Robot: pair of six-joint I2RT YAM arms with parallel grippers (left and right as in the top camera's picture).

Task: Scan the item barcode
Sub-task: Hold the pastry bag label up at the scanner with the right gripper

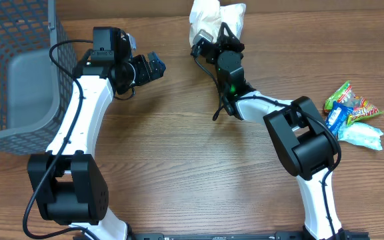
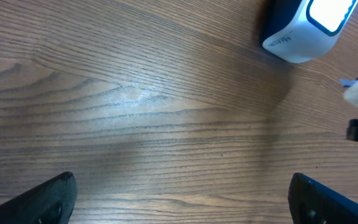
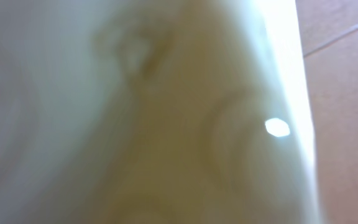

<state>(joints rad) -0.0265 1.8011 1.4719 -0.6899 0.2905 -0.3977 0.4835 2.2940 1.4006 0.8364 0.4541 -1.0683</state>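
In the overhead view, a crumpled white and cream packet [image 1: 213,20] is at the back of the table, and my right gripper [image 1: 205,41] is shut on its lower edge. The right wrist view shows mostly the packet [image 3: 166,112] as a cream blur close to the lens, which hides the fingers. A white and black scanner [image 2: 303,31] with a lit window shows at the top right of the left wrist view. My left gripper [image 2: 182,190] hangs open over bare wood and holds nothing. In the overhead view, the left gripper [image 1: 153,65] is left of the packet and apart from it.
A grey wire basket [image 1: 19,73] stands at the far left. Several coloured snack packets [image 1: 352,117] lie at the right edge. A black cable [image 1: 220,107] hangs from the right arm down to the wooden table [image 1: 192,173].
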